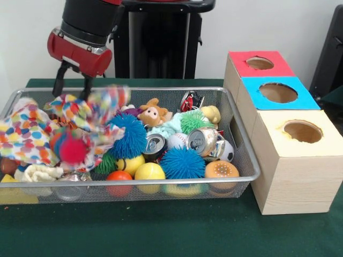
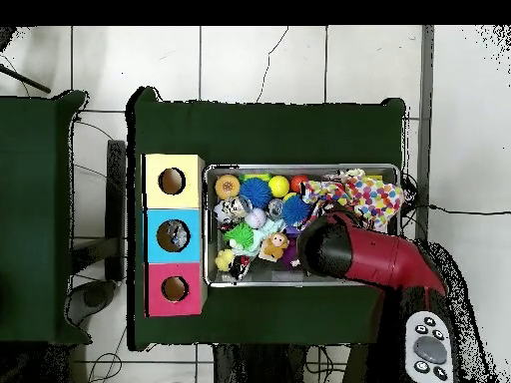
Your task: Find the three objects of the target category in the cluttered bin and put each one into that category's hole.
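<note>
Gripper [image 1: 72, 85] hangs over far corner of wire bin [image 1: 244, 155], at end away from boxes; two dark fingers apart, nothing between them. Spotted cloth [image 1: 32, 134] heaped just below, blurred. Target category cannot be told. Judgement: descend straight onto one item, avoid snagging cloth, then lift clear of bin rim before crossing to red box [image 1: 256, 67], blue box [image 1: 278, 92], yellow box [image 1: 300, 155].
</note>
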Robot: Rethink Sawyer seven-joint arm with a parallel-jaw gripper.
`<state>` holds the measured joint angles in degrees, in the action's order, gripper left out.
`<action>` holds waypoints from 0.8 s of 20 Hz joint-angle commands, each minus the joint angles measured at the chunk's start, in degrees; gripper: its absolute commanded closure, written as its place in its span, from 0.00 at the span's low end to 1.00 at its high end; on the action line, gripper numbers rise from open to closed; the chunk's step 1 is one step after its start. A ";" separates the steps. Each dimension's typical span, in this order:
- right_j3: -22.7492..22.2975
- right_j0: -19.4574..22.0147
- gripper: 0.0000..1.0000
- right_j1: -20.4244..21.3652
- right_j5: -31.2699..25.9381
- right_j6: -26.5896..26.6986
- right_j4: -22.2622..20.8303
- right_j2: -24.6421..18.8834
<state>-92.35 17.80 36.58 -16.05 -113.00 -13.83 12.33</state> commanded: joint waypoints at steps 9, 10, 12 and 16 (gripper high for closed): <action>-5.54 1.87 0.00 0.33 -2.47 1.84 -5.46 -8.51; -5.39 1.80 0.00 0.33 -2.96 1.79 -5.48 -8.49; -4.72 1.08 0.00 0.15 -3.92 1.43 -5.57 -8.03; -1.63 -3.79 0.00 -1.69 -7.30 -1.59 -4.70 -4.98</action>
<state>-94.34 18.11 37.44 -16.06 -113.00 -16.46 9.38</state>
